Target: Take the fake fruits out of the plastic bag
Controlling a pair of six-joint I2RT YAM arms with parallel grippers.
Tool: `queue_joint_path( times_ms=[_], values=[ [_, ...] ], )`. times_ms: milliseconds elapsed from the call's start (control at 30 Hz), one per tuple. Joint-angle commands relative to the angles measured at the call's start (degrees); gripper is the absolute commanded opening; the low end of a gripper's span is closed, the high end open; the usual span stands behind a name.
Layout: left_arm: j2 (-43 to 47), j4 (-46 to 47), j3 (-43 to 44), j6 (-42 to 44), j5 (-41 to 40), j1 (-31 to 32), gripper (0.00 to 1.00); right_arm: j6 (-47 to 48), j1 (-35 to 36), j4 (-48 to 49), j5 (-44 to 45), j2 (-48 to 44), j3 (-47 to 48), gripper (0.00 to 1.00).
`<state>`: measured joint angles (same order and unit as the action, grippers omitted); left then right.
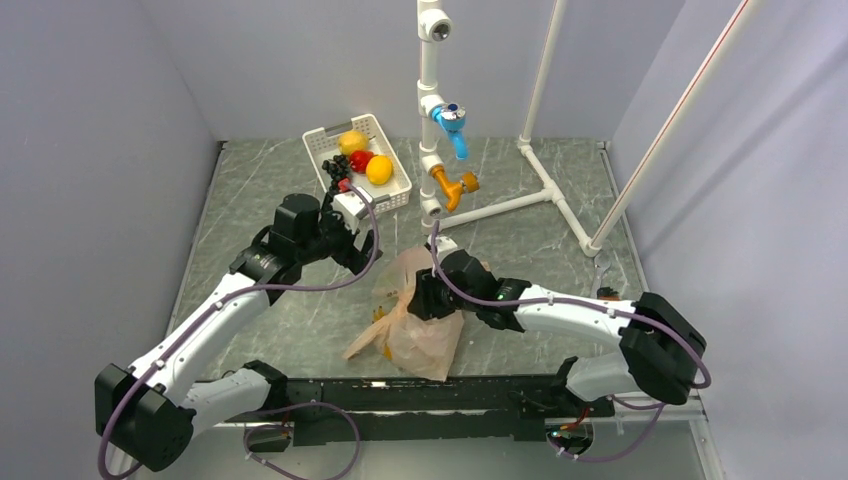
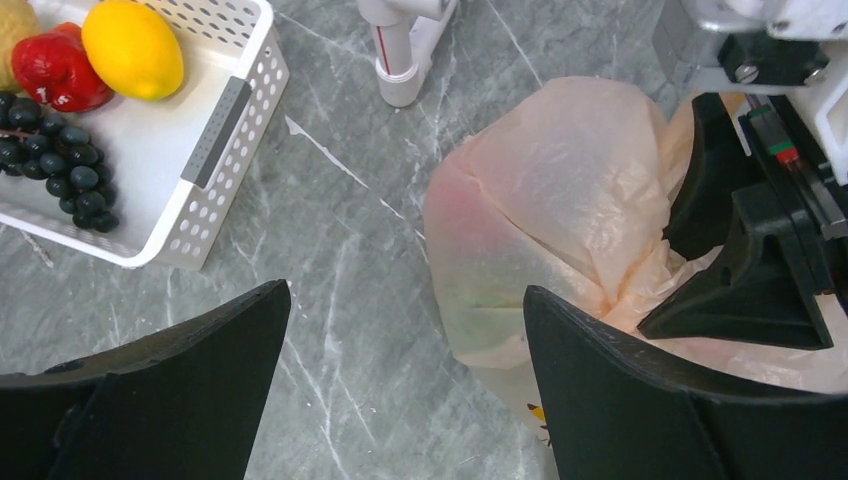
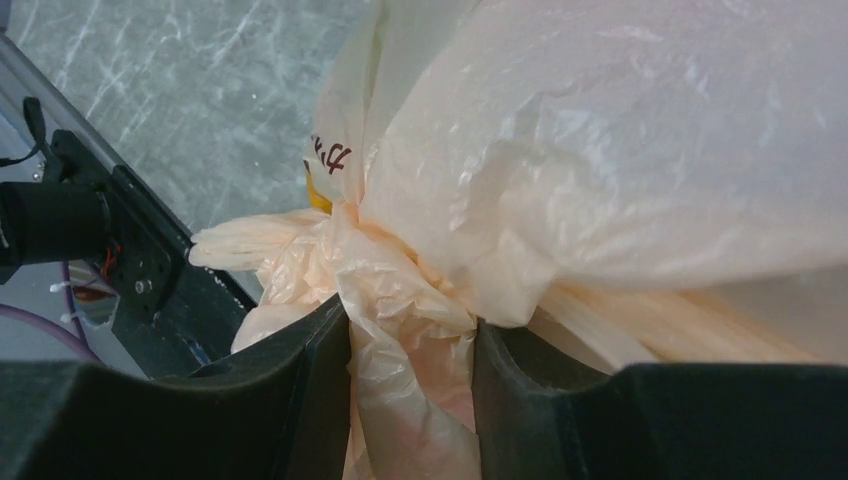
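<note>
The peach-orange plastic bag (image 1: 420, 322) lies crumpled at the table's middle front. Faint pink and green tints show through its skin (image 2: 478, 290); yellow banana tips show at its left side. My right gripper (image 1: 432, 298) has its jaws pressed on a bunched fold of the bag (image 3: 600, 150), with plastic filling the gap between the fingers of this gripper (image 3: 412, 325). My left gripper (image 1: 348, 243) hangs open to the bag's upper left. Bare table lies between the fingers of this gripper (image 2: 405, 290), and its right finger (image 2: 620, 390) overlaps the bag's edge (image 2: 540, 200).
A white perforated basket (image 1: 395, 190) at the back left holds a yellow lemon (image 2: 133, 48), a red fruit (image 2: 55, 70), an orange fruit (image 1: 352, 141) and black grapes (image 2: 50, 165). A white pipe frame (image 1: 430, 150) with blue and orange taps stands behind the bag.
</note>
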<state>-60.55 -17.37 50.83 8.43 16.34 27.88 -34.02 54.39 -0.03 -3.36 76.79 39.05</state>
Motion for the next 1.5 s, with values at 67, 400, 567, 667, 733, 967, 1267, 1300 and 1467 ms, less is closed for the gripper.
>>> queue_joint_path(
  times_ms=[67,400,567,667,733,967,1267,1300,1467],
  values=[
    [-2.5,-1.6,3.4,2.53,4.59,1.39,0.89,5.28,0.21,5.1,0.47,-6.2,0.84,0.41],
    [-9.1,-7.63,6.59,4.7,8.94,2.56,0.87,13.57,0.1,8.72,-3.79,-13.63,-0.86,0.36],
    [-11.21,-7.87,6.38,5.19,6.73,3.64,0.91,13.85,0.17,7.39,-3.43,-13.64,0.37,0.35],
    [-14.45,-9.56,7.34,6.01,7.37,5.51,0.91,13.96,0.15,6.34,-2.78,-13.48,0.76,0.35],
    [-17.39,-11.37,8.45,6.48,9.22,6.9,0.95,13.82,0.16,6.03,-1.63,-14.06,0.43,0.37],
    [-21.53,-13.37,10.34,7.17,5.56,11.09,0.87,13.81,0.02,4.67,-0.27,-15.57,-0.05,0.38],
    [-21.23,-12.58,10.39,7.19,8.28,12.12,0.27,14.23,0.01,0.53,2.16,-15.92,1.43,0.43],
    [-21.35,-12.71,10.55,7.28,8.05,12.16,0.25,14.46,0.26,-1.79,2.48,-15.97,2.23,0.47],
    [-20.14,-12.96,10.46,7.66,5.56,12.19,0.26,14.71,4.32,-9.4,8.93,-15.11,3.49,0.68]
  ],
)
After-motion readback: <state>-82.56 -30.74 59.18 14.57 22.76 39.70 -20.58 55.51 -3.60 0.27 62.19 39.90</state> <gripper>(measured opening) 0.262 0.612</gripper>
